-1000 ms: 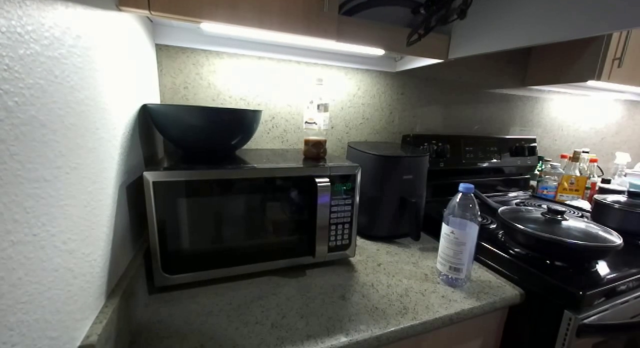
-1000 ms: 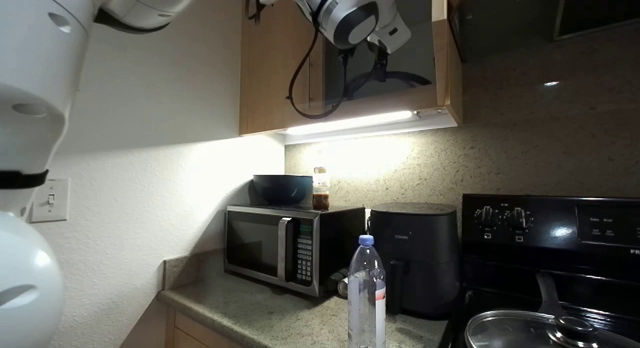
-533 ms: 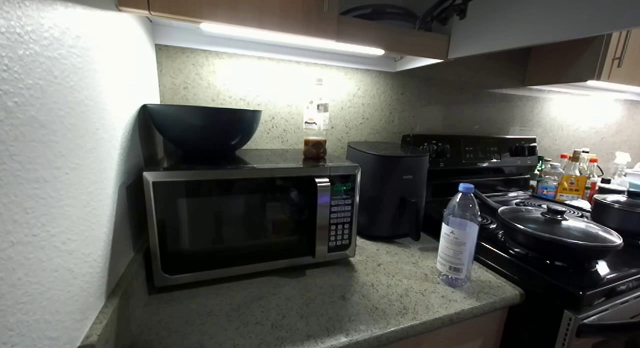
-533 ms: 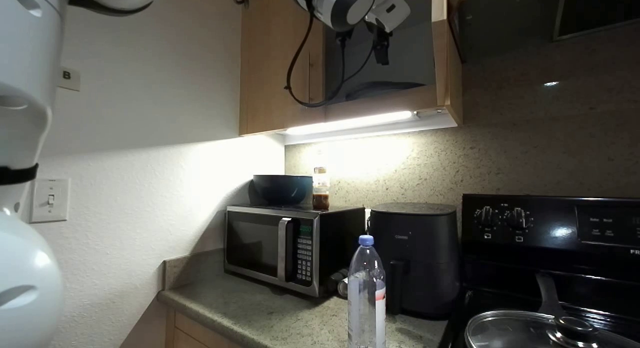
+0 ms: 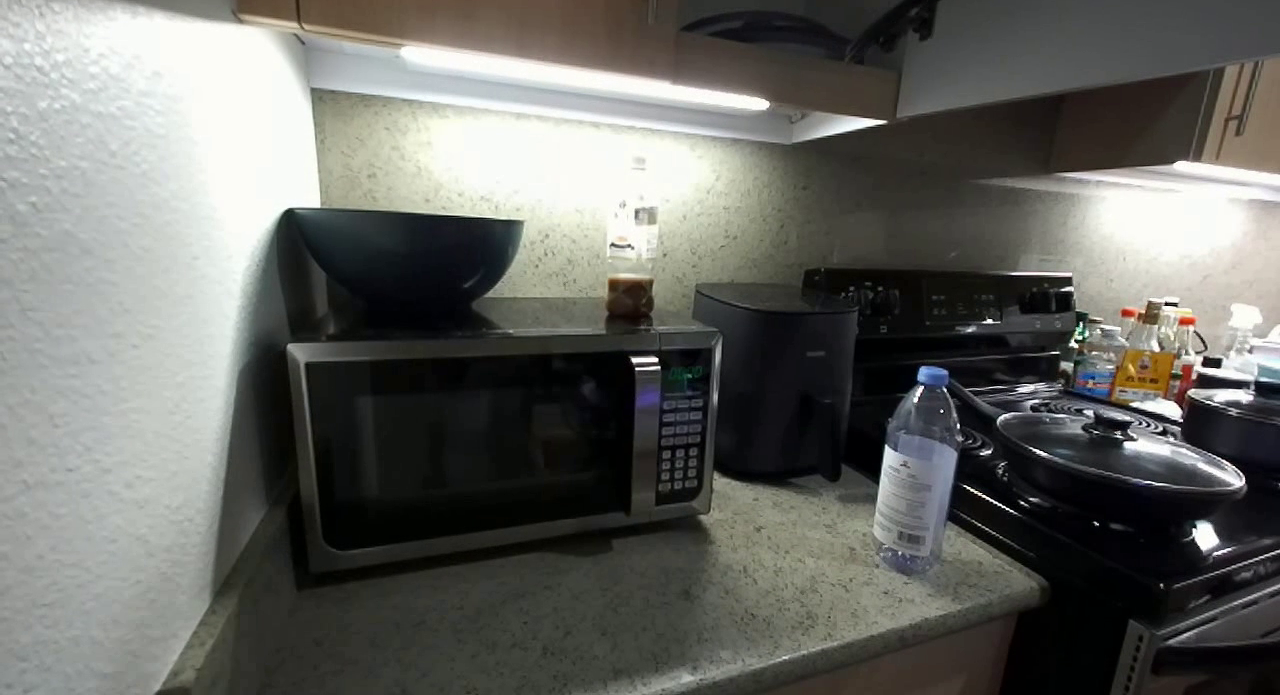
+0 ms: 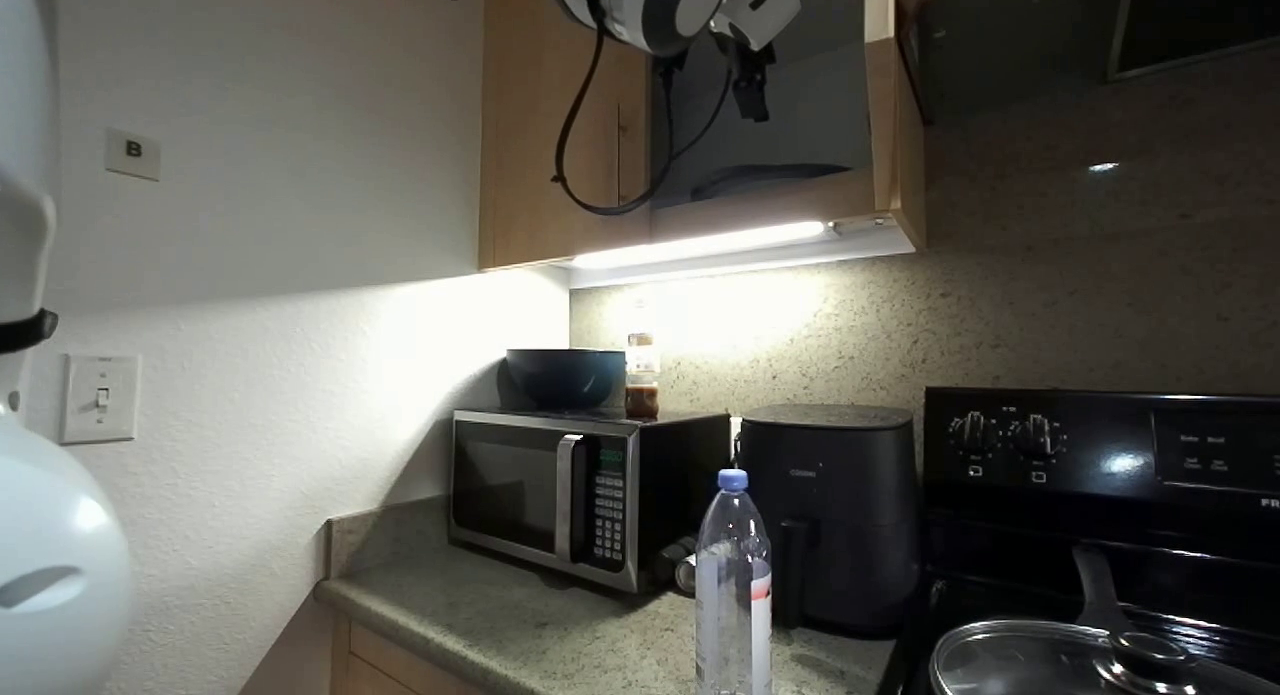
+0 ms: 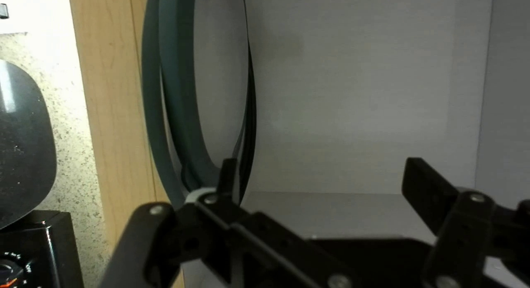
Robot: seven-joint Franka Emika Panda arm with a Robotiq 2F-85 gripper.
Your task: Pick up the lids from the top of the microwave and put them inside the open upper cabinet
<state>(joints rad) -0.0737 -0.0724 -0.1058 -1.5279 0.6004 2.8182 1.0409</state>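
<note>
The lids (image 7: 179, 93) lie low in the upper cabinet (image 6: 740, 213), below your end effector (image 7: 321, 168), whose jaws stand apart, holding nothing. Within the last second they have settled lower and you have drawn up off them: the placing looks done, leaving you only withdrawal. Beneath, the microwave (image 5: 480, 435) carries a bowl (image 5: 405, 255) and a bottle (image 5: 632, 243); the surface (image 5: 600, 615), an air fryer (image 5: 775, 385) and a blue-capped bottle (image 5: 915, 485). A stove (image 6: 1060, 475) adjoins.

Kitchen: coil-burner stove (image 5: 1090, 560) bearing glass-lidded frying pan (image 5: 1115, 475), silver microwave (image 5: 470, 445) on speckled countertop (image 5: 600, 615) (air fryer (image 5: 770, 395) just beside), condiment bottles (image 5: 1143, 370), light-wood upper cabinet (image 6: 535, 135).
</note>
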